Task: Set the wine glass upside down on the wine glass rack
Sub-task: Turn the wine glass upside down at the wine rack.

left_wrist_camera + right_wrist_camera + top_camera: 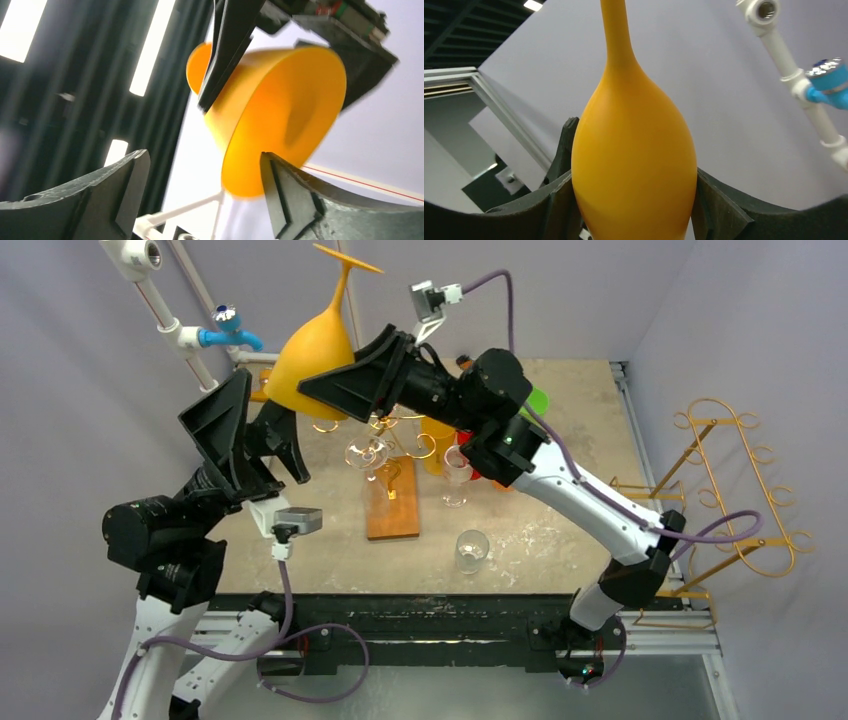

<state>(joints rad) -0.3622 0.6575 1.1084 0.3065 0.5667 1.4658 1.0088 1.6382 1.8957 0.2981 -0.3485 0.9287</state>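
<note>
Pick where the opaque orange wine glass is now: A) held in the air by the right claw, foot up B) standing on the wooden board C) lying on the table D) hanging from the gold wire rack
A: the right claw pinches the bowl of the opaque orange wine glass in mid-air, with its disc foot on top.

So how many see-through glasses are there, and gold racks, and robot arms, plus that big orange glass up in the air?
Clear glasses: 3 (front, middle, by the rack)
Gold racks: 2 (on the table, off to the side)
Robot arms: 2 (left, right)
Big orange glass: 1
Total: 8
</note>
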